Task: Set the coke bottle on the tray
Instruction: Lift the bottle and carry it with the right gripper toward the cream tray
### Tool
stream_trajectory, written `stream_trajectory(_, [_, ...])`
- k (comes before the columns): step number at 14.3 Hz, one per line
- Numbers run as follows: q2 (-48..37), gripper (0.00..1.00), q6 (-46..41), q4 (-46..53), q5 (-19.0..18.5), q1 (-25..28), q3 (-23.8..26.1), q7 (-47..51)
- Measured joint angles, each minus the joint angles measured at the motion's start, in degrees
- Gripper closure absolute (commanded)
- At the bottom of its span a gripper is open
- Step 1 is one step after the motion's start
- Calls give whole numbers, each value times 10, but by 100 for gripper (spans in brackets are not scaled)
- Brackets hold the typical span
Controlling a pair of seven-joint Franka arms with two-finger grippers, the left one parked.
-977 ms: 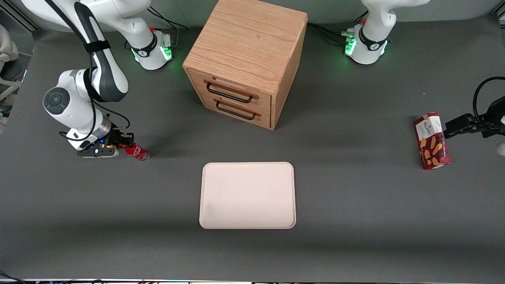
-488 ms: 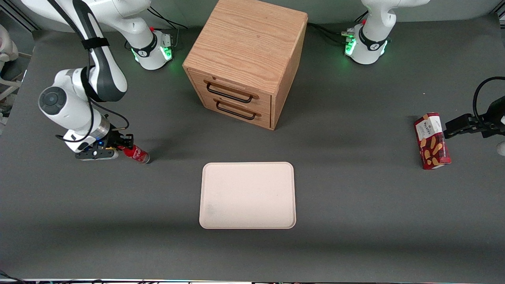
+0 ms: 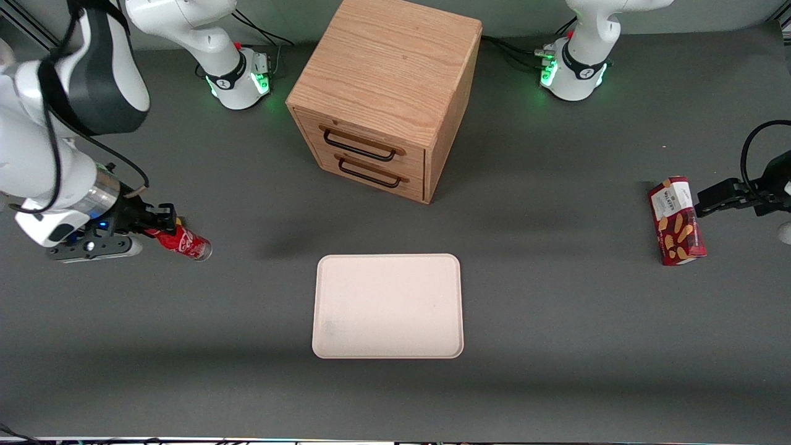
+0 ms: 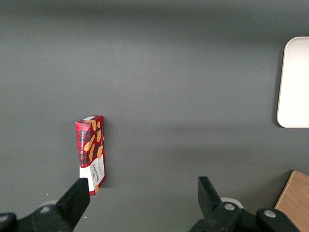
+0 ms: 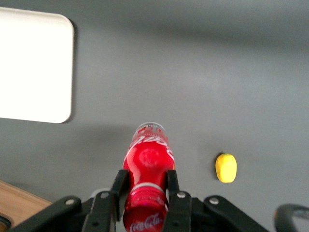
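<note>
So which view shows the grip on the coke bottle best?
The right wrist view: both fingers clamp the coke bottle at its neck. The front view shows the gripper side-on; the left wrist view shows neither.

The gripper [image 3: 162, 230], fingers clamped on the coke bottle [image 3: 183, 243], hangs above the table [image 3: 556, 346] toward the working arm's end. Bare tabletop lies between it and the tray [image 3: 388, 306]. The wooden drawer cabinet [image 3: 386, 96] stands farther from the front camera than the tray.

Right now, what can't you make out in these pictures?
- Front view: the lemon is mostly out of sight, likely hidden by the arm.
- Right wrist view: the bottle cap is cut off by the edge; the gripper clamps its neck.
- Tray: cut off in both wrist views.
</note>
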Motion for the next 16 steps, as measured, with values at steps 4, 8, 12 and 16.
stream_trajectory(4, [112, 100, -96, 209, 31, 1, 17, 0])
stream_trajectory(8, [214, 100, -77, 310, 33, 3, 76, 67])
stream_trajectory(12, [291, 100, 31, 334, 33, 4, 98, 79])
stream_trajectory(16, [350, 100, 126, 341, 33, 8, 118, 79])
